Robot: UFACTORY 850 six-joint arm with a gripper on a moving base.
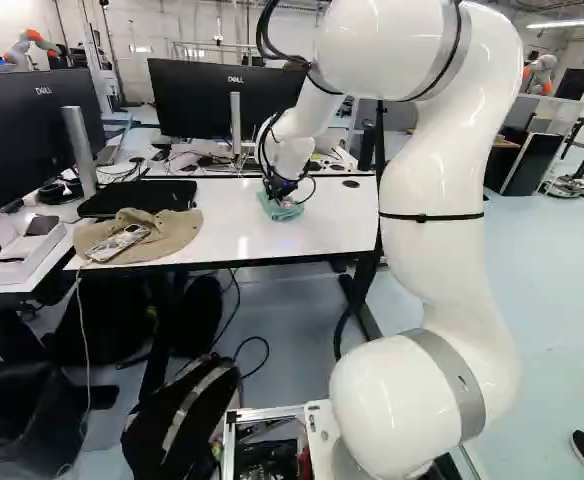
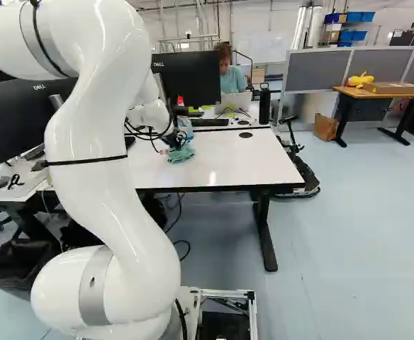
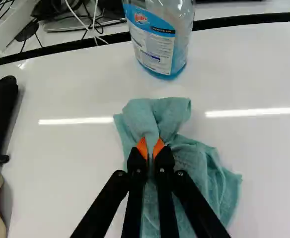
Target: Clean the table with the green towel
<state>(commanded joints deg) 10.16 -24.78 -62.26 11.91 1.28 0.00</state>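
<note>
This is a robotics lab with office furniture. In the left base view a white arm [image 1: 442, 250] stands at three o'clock, another robot [image 1: 34, 42] at ten and another robot [image 1: 540, 72] at two; a monitor [image 1: 197, 105] at eleven stands behind the white table [image 1: 322, 225]. In the right base view, partitions [image 2: 384, 65] and a wooden desk [image 2: 368, 93] are at two, above pale blue floor [image 2: 356, 234].

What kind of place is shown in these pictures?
It looks like a robotics lab or shared workshop office: there are monitors on desks, grey partition panels beside a wooden bench, and another robot arm standing farther back in the room.
</note>
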